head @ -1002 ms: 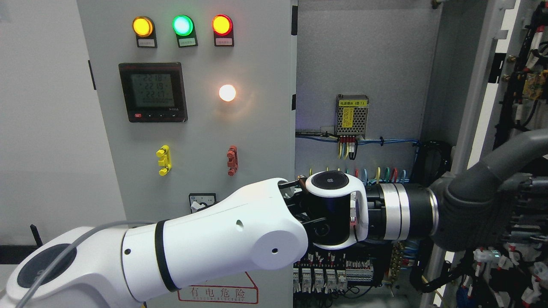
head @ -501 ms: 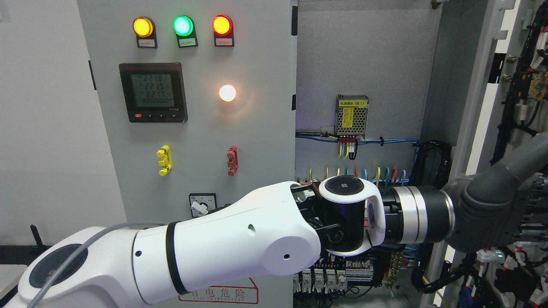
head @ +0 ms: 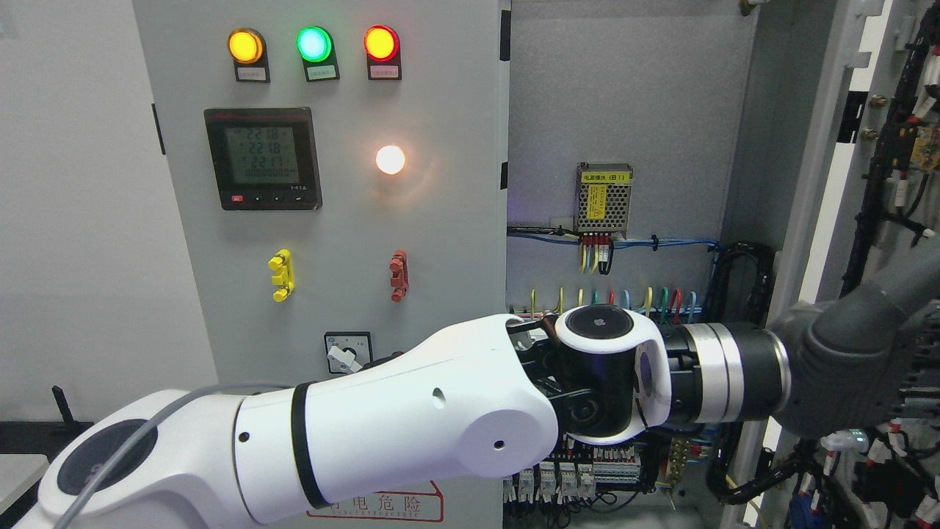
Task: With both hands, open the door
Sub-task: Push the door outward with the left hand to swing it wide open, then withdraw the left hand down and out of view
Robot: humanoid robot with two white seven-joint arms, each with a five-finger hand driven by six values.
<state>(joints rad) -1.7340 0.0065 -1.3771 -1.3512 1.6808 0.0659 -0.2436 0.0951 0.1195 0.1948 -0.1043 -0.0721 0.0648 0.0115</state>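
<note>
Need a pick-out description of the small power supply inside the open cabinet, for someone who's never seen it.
Look at the grey back panel of the open cabinet, right of the closed door with the meter. The power supply is the small perforated metal box mounted mid-panel, above the row of coloured wires. It alone carries a yellow label strip along its top.

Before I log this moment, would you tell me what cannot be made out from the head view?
- Left hand: wrapped in a grey cover and cut off near the right edge; its fingers and what they touch are hidden.
- Right arm: not in the head view at all.
- Meter: digits too small and blurred to read reliably.
- Breaker row: upper part hidden behind the left arm's wrist.
- Open door: its outer side is cut off by the right edge.
</note>
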